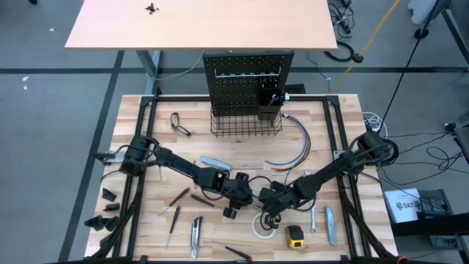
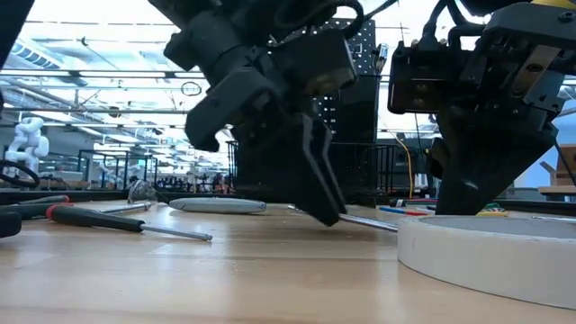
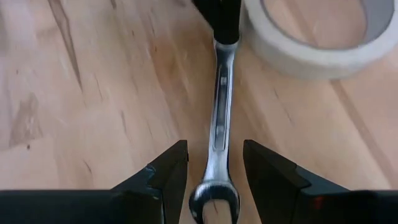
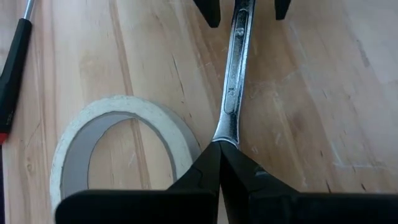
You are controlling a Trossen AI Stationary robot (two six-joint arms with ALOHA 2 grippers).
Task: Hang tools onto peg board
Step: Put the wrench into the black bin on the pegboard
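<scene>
At the table's near edge lie a yellow tape measure (image 1: 294,235), a utility knife (image 1: 195,236) and the white tape roll (image 1: 261,224). Just beyond, mid-table, a silver wrench (image 3: 220,118) lies flat between both grippers: the right gripper (image 4: 219,163) pinches one end with its jaws shut on it, while the left gripper (image 3: 214,165) straddles the other end, jaws partly open and not touching. Farther back stands the peg board (image 1: 245,81) with its wire basket (image 1: 245,126).
</scene>
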